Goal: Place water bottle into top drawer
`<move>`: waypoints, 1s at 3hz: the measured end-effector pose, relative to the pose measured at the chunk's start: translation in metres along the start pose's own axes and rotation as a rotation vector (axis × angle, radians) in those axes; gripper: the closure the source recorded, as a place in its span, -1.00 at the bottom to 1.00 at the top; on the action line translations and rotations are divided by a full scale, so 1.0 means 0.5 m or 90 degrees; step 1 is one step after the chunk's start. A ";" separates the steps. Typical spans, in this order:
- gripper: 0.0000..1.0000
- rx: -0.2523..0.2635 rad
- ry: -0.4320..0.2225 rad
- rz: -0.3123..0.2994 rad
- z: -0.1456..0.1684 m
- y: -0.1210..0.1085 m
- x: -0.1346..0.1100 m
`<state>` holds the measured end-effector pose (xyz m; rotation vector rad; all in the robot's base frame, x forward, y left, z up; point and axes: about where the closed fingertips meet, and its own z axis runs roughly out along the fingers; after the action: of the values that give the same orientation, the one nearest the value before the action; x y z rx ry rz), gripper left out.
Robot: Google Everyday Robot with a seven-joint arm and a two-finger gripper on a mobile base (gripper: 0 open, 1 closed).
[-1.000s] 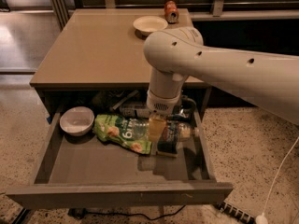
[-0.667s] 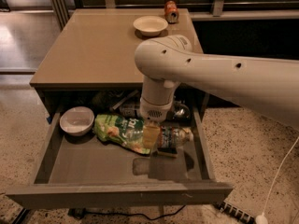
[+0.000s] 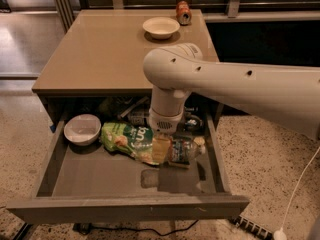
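The bottle [image 3: 184, 151] is held on its side in the drawer [image 3: 125, 209], right of the middle, with its right end near the right wall. The drawer is pulled out wide from under the table [image 3: 100, 54]. The hand [image 3: 161, 149] hangs straight down into the drawer from the arm [image 3: 240, 89], around the bottle and at the right end of a green bag [image 3: 127, 139]. The hand is clenched on the bottle. The bag lies flat left of the bottle, and a white bowl [image 3: 82, 129] sits upright in the drawer's back left corner, apart from the bag. The front part of the drawer floor is bare grey. The arm reaches in from the right and crosses over the table's front right corner. On the table's far edge stand 1 cream bowl [image 3: 161, 27] and, just right of it, 1 orange can [image 3: 183, 12]. A white cable [image 3: 300, 184] runs over the speckled floor at the right.
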<state>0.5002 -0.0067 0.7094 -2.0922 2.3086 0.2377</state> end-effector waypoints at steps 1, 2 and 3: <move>1.00 -0.025 0.002 -0.019 0.049 0.009 -0.022; 1.00 -0.064 0.012 -0.038 0.122 0.033 -0.028; 1.00 -0.064 0.012 -0.038 0.122 0.033 -0.028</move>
<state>0.4799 0.0164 0.6523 -2.2148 2.2874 0.3414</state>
